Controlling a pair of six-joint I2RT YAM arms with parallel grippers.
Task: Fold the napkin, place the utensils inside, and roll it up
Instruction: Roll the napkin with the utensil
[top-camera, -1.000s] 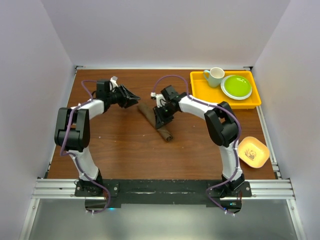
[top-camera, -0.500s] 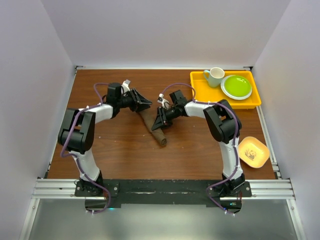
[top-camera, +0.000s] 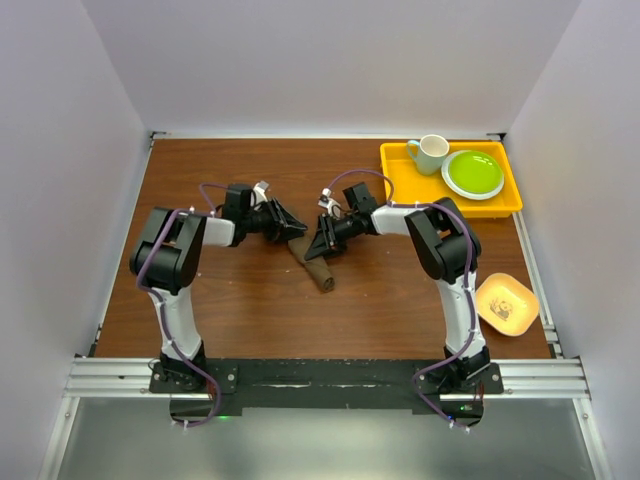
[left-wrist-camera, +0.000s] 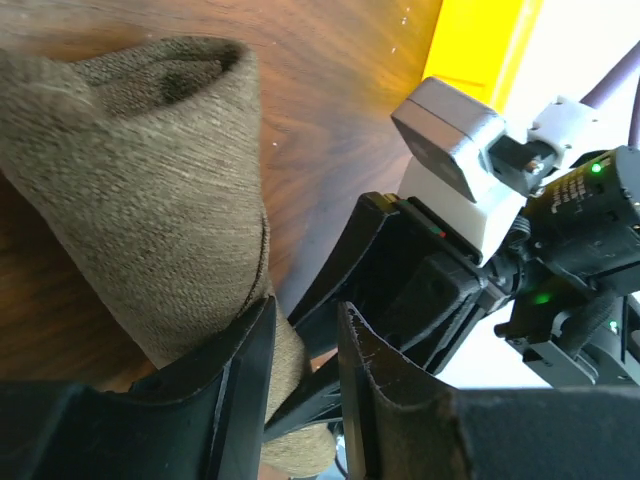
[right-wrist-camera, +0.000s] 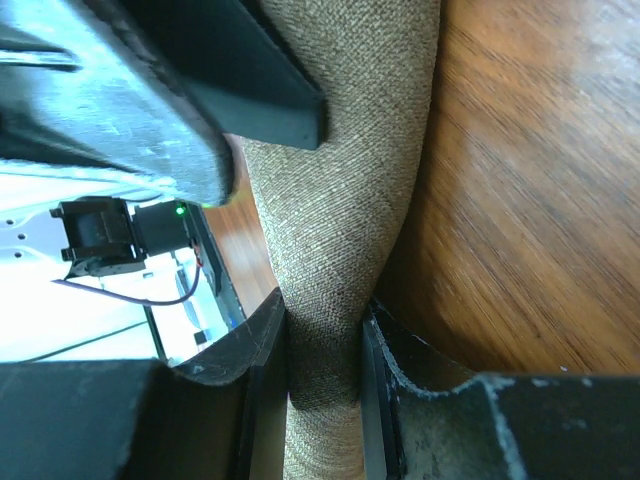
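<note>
The napkin (top-camera: 316, 268) is a rolled brown tube lying slantwise at mid-table. It also shows in the left wrist view (left-wrist-camera: 150, 200) and the right wrist view (right-wrist-camera: 340, 190). My left gripper (top-camera: 297, 233) is at the roll's far end, its jaws (left-wrist-camera: 305, 312) nearly closed with nothing in the narrow gap. My right gripper (top-camera: 317, 250) is shut around the roll's middle (right-wrist-camera: 325, 312). The two grippers face each other and almost touch. The knife is hidden.
A yellow tray (top-camera: 400, 186) at the back right holds a pale mug (top-camera: 430, 152) and a green plate (top-camera: 472, 172). A small yellow bowl (top-camera: 507, 303) sits near the table's right edge. White walls enclose the table.
My left gripper has moved right and nearer, onto the roll's far end, and narrowed. My right gripper has turned but barely shifted along the roll, which lies about where it was.
</note>
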